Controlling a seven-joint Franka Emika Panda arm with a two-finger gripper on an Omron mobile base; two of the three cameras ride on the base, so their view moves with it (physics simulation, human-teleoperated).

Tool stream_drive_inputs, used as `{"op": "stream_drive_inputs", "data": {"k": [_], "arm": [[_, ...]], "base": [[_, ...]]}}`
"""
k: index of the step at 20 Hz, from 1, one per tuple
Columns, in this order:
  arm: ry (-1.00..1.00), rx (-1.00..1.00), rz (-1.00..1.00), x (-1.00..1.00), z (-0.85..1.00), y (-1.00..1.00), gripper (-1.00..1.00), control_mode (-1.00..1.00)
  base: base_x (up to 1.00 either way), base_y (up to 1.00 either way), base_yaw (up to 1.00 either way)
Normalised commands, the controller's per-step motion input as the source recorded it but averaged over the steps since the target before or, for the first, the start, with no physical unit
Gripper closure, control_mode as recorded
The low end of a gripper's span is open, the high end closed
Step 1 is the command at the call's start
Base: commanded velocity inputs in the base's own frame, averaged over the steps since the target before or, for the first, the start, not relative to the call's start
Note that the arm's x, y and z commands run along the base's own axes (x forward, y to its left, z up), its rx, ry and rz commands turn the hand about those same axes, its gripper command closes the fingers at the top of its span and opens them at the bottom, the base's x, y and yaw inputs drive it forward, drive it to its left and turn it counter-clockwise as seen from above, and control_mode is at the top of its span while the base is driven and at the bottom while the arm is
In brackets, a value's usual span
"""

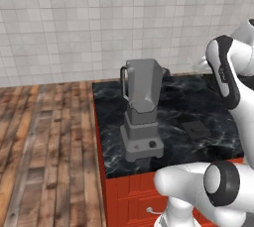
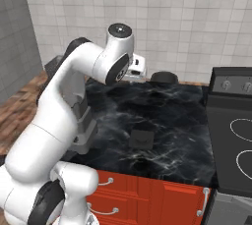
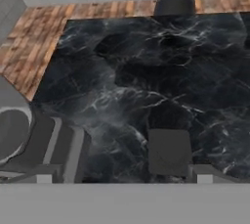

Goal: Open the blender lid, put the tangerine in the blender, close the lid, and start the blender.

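Blender: tall grey, tapered square jar with side handle, upright on a stepped base with black knob and red button, near the left edge of the black marble counter.
Lid: dark square cap, off the jar, lying flat on the counter to the blender's right.

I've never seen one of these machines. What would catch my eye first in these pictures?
Probably the big white arm arching over the black marble counter. Next, the tall grey blender at the counter's left end, its jar open on top. Its dark square lid lies flat on the marble nearby, and the open pincer hangs above it.
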Motion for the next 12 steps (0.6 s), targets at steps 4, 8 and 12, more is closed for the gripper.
{"op": "stream_drive_inputs", "data": {"k": [4,8,12], "arm": [[0.02,0.0,0.0,0.0,-1.0,-1.0,-1.0,-1.0],[0.13,0.01,0.02,0.24,-1.0,-0.91,-1.0,-1.0],[0.23,0.0,0.03,0.33,-0.99,-0.29,-1.0,-1.0]], "base": [[0.0,0.0,0.0],[0.0,0.0,0.0],[0.0,0.0,0.0]]}}
